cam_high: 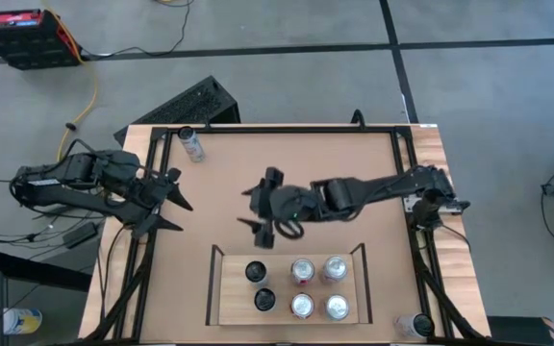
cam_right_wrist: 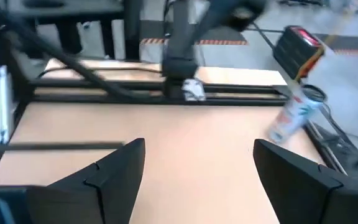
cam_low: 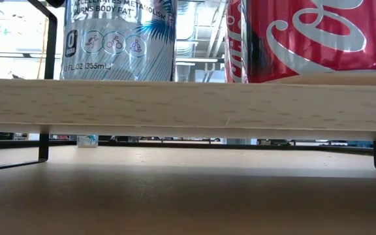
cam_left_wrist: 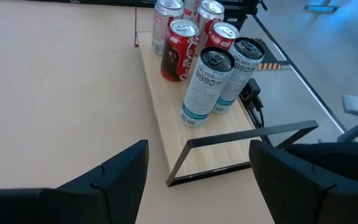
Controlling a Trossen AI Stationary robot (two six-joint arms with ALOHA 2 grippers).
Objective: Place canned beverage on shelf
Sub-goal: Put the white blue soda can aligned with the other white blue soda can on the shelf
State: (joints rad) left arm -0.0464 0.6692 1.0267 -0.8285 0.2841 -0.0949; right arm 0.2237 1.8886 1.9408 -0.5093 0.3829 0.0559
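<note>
High view: the shelf carries six cans, two dark-topped slim ones on the side toward the left arm and four silver-topped ones beyond them. The right gripper hangs over bare tabletop just short of the shelf, fingers spread, nothing between them. The left gripper waits at its table edge, likewise spread and empty. One loose can stands at the far corner, well beyond the left gripper; another sits at the near corner behind the right arm.

Low view: three cans seen on the shelf board; no gripper visible.

Left wrist view: six cans confirmed ahead of the spread fingers.

Right wrist view: the loose can stands ahead of the open fingers.

Assessment: six placed, two apparently outstanding; far-corner can is probably next.
</note>
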